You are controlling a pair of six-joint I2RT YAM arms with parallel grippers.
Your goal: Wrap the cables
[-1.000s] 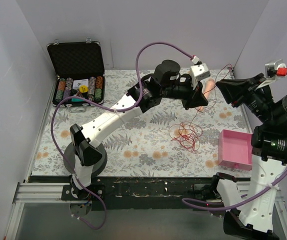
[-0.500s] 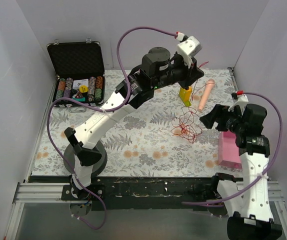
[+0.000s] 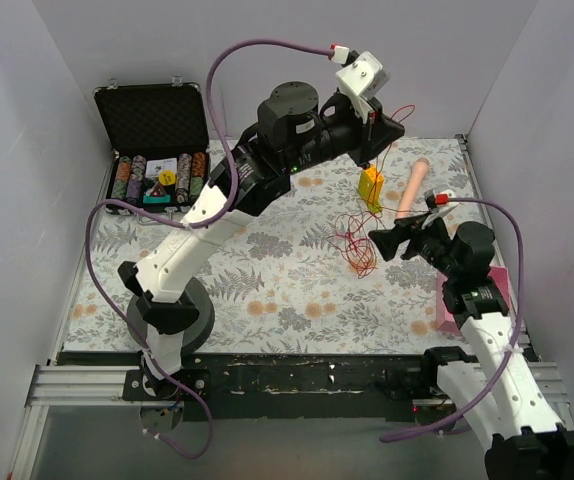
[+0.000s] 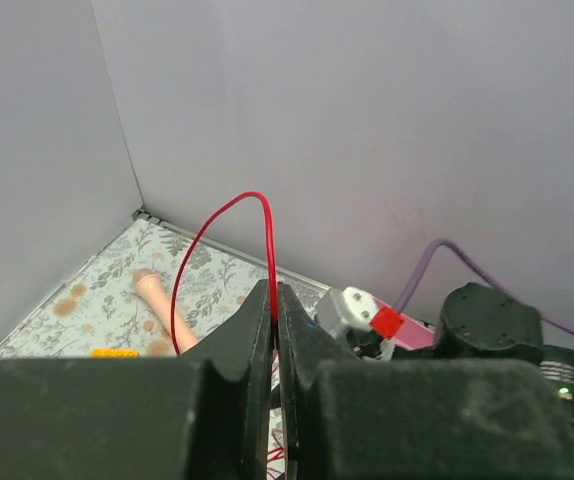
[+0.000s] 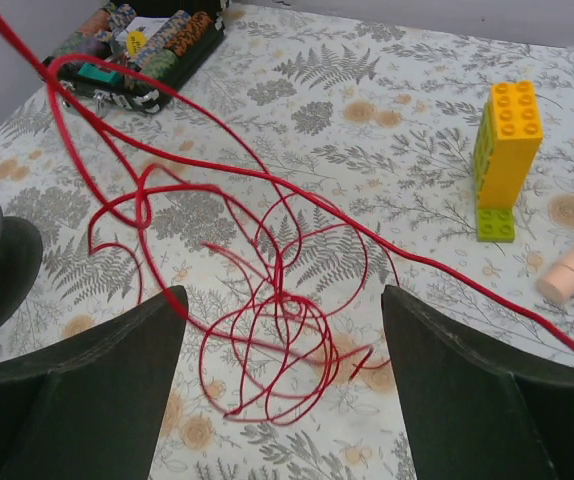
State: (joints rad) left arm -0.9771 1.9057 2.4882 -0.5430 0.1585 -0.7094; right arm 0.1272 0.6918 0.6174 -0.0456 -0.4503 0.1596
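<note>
Floral counter point(image 3: 267, 290): cables point(image 5: 279, 298), loose red tangle, just ahead of the right gripper point(image 3: 379, 242), the nearer arm; jaws spread wide, holding nothing. One strand rises to the left gripper point(image 4: 274, 296), jaws pinched tight on it, high above the tangle.

Bright, even light fills the overhead view. The pale walls point(image 3: 267, 60) spread it, and the arms throw only soft shadows on the flowered counter point(image 3: 267, 290). That view is sharp throughout. The left wrist view is dimmer and greyer, its walls shading toward the corner. The dark left claw point(image 4: 274, 330) sits close to the lens, soft-edged. In the right wrist view the red wire point(image 5: 287, 330) and counter are crisp, while the right claw point(image 5: 282, 292) shows as black, blurred masses at the bottom corners.
</note>
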